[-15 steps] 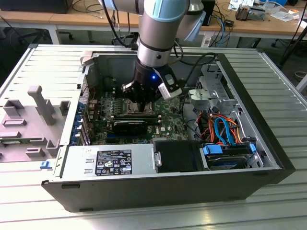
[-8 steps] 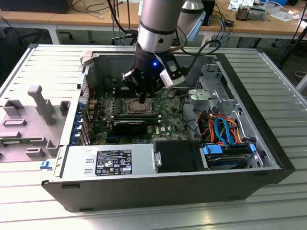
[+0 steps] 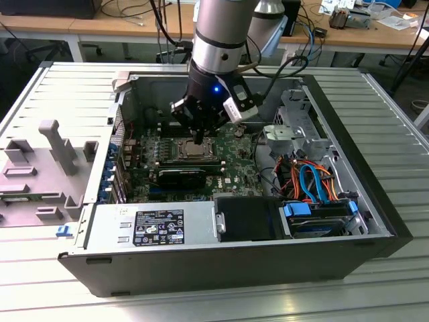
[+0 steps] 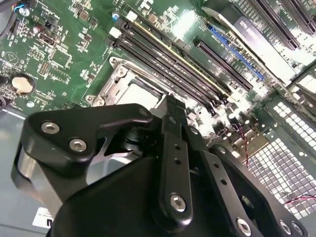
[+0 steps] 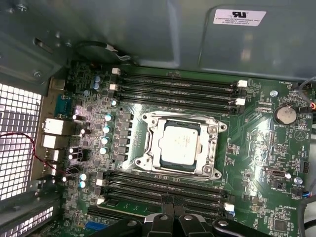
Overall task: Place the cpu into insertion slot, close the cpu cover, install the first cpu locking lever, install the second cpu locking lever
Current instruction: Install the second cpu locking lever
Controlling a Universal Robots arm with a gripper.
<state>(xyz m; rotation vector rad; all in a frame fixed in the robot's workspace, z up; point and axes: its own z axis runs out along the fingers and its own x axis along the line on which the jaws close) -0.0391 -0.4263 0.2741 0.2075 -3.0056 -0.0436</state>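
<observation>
One open black metal computer case (image 3: 201, 268) lies on its side on the ribbed grey metal counter (image 3: 60, 87), and one green circuit board (image 3: 236, 169) sits inside it. One grey power supply box (image 3: 154, 227) fills the case's near edge in the exterior view, with a bundle of orange and blue cables (image 3: 312, 181) toward the exterior view's right. One silver robot arm (image 3: 224, 27) reaches down into the case, and its black hand (image 3: 198, 137) hangs just above the socket. In the second wrist view the hand's (image 4: 170, 106) fingers (image 4: 173, 148) stand together with no gap between them and nothing held. On the board, eight long black memory slots show in the first wrist view, four (image 5: 177, 89) on one side of the socket and four (image 5: 163, 187) on the other; the hand (image 5: 172, 200) cuts off part of the latter set. The square insertion slot with its silvery metal rim (image 5: 148, 148) holds one flat square cpu with a dull silver-grey top (image 5: 180, 144). The thin silvery cpu cover frame (image 5: 210, 148) appears to lie flat around the chip. The locking levers are hard to make out.
</observation>
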